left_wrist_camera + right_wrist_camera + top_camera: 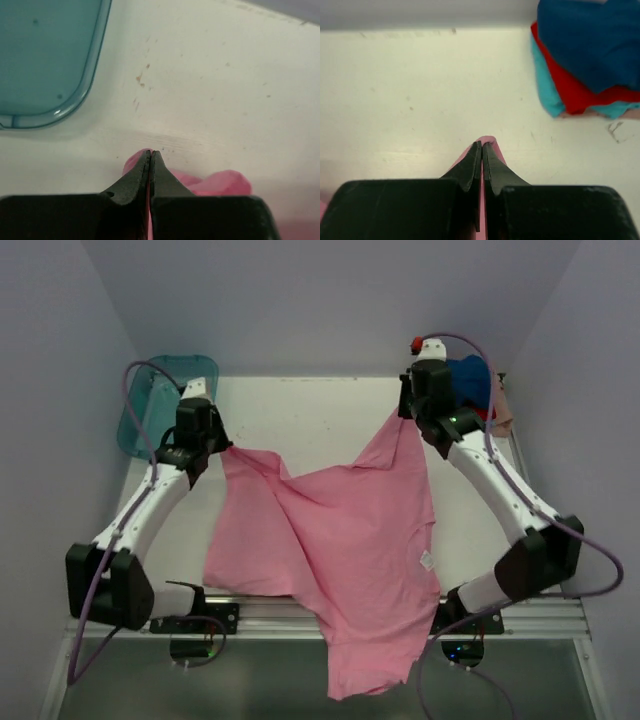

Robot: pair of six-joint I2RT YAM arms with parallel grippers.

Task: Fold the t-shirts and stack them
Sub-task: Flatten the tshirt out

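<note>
The pink t-shirt hangs stretched between the two hands. The left hand is clamped on one corner of it and the right hand on another. In each wrist view the black fingers are pressed together with a fold of pink cloth squeezed between them.

From both hands the cloth sags back toward the arm bases. Its middle lies rumpled on the table, and its lower end spills over the table's near edge. A small white tag shows on the cloth well behind the right hand.

Just ahead of that hand and to its outer side lies a pile, with the navy blue t-shirt over the red t-shirt and the teal t-shirt. The teal tub sits ahead of the left hand, on its outer side.

The step in hand looks like spreading the shirt flat before any fold. The next move probably calls for both hands to travel forward together with the cloth kept taut, so the hanging end is drawn up onto the table. They would then need to lower evenly before letting go.
</note>
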